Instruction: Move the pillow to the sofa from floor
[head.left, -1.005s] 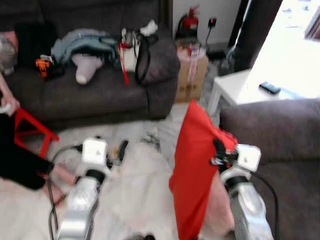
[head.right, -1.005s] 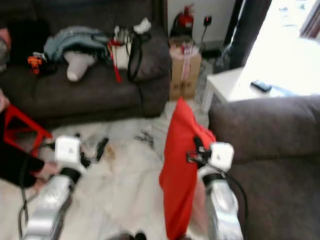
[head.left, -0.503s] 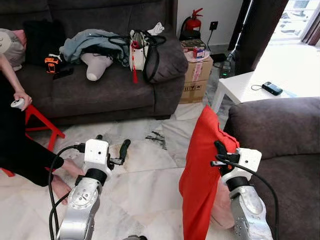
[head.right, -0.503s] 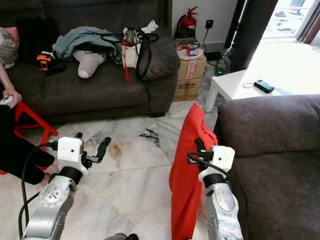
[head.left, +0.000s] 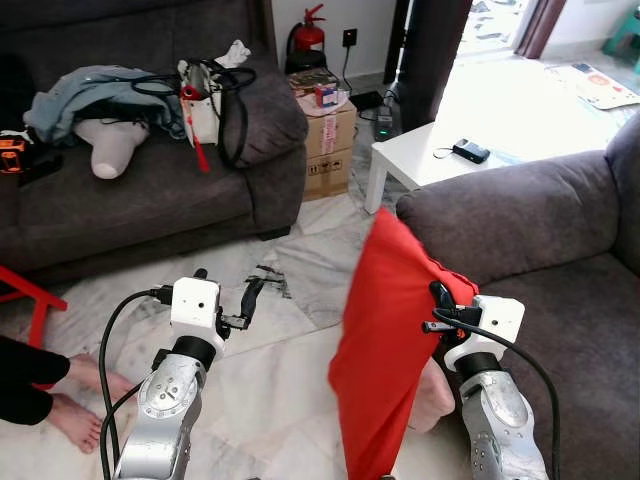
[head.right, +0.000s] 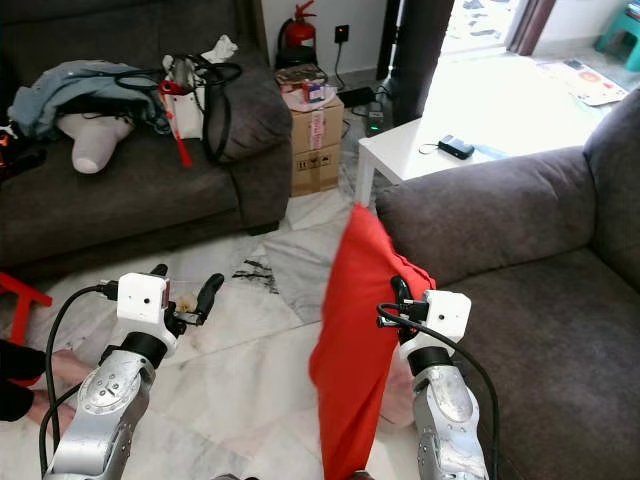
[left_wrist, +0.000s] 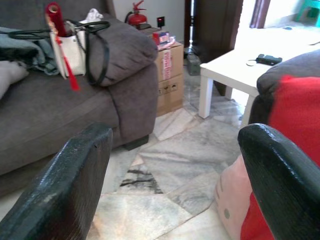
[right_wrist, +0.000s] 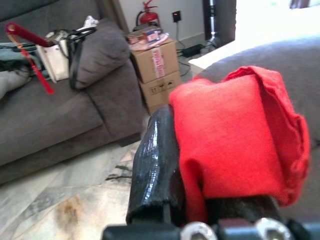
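Note:
A red pillow (head.left: 385, 340) hangs upright off the floor, pinched by a fold at its upper edge in my right gripper (head.left: 437, 298), which is shut on it. The red fabric (right_wrist: 235, 140) bunches over one black finger (right_wrist: 155, 165) in the right wrist view. The pillow hangs just in front of the grey sofa (head.left: 520, 230) on my right, beside its armrest. A pink part of the pillow (head.left: 432, 395) hangs low behind the red. My left gripper (head.left: 225, 300) is held out over the marble floor, open and empty; its two black fingers (left_wrist: 80, 170) stand wide apart.
A second dark sofa (head.left: 130, 200) at the back left carries clothes, a bag and a grey stuffed cushion. A cardboard box (head.left: 325, 135) and a white side table (head.left: 450, 160) with a phone stand behind. A person's bare feet (head.left: 85, 395) rest on the floor at left.
The camera has swung to the right, so the back sofa and the person slid left and more of the right sofa shows. The red pillow stays held in my right gripper.

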